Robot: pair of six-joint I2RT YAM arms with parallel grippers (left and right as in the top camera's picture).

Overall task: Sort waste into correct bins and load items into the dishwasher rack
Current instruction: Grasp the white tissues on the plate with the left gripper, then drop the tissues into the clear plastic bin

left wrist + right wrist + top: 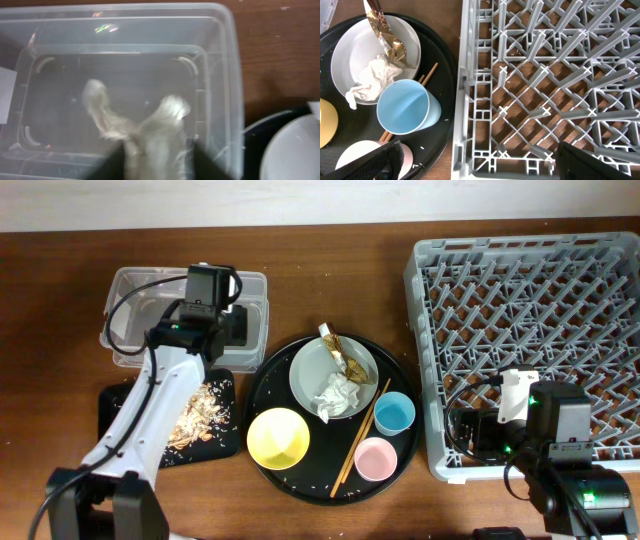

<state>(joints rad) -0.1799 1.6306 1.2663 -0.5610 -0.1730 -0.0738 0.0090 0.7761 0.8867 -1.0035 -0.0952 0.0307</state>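
My left gripper (156,167) is opening and letting go of a white tissue (150,130) over the clear tub (130,285), whose inside shows in the left wrist view (225,75). My right gripper (480,165) is open and empty above the front left corner of the grey dishwasher rack (540,320). The grey plate (305,370) holds another tissue (337,395) and a gold foil wrapper (345,355). The yellow bowl (277,437), blue cup (394,413), pink cup (375,459) and chopsticks (360,435) lie beside it.
The dishes sit on a large round black tray (262,380) between tub and rack. A shallow black rectangular tray (115,405) at the front left holds food scraps (200,415). Rice grains are scattered on the round tray.
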